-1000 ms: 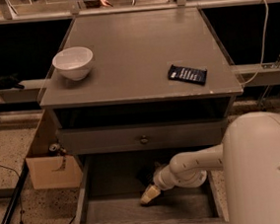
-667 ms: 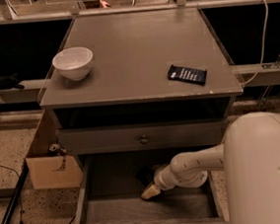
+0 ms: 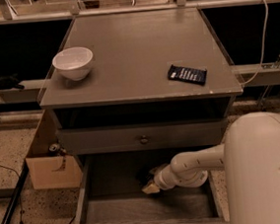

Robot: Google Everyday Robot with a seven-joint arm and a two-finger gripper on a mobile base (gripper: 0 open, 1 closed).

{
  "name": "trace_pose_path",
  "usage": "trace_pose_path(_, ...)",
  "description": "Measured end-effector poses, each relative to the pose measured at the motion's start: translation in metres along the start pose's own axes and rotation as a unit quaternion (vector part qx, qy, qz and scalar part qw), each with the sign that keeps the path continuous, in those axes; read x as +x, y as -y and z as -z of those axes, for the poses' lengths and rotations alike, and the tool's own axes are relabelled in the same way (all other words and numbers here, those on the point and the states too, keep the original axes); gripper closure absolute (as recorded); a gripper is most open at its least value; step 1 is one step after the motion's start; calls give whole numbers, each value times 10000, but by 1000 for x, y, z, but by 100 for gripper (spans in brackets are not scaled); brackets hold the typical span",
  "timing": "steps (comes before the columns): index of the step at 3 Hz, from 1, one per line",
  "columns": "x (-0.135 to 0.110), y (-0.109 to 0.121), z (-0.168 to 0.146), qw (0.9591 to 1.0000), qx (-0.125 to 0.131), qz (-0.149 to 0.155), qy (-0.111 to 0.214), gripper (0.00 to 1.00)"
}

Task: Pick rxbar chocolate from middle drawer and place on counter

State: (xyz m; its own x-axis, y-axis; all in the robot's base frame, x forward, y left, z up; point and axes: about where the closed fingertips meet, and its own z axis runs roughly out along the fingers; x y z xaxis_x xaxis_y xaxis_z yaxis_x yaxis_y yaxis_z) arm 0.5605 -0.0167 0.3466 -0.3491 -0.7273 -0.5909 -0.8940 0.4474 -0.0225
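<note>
Low in the frame's centre, the gripper sits inside the open drawer, beside a dark shape, apparently the rxbar chocolate. Whether it grasps anything cannot be told.

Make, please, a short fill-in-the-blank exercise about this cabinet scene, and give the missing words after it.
1. The white bowl and the navy-blue bar both rest on the ____.
2. In the camera view, the bowl is to the ____ of the bar.
3. The gripper is low down, inside the open ____.

Missing words: counter; left; drawer.
</note>
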Motion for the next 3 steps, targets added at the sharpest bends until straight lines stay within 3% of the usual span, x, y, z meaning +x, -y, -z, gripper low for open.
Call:
trace_pose_path(1, 0, 0, 0, 10000, 0, 0, 0, 89)
trace_pose_path(2, 0, 0, 0, 10000, 0, 0, 0, 100)
trace_pose_path(3, 0, 0, 0, 10000, 0, 0, 0, 100)
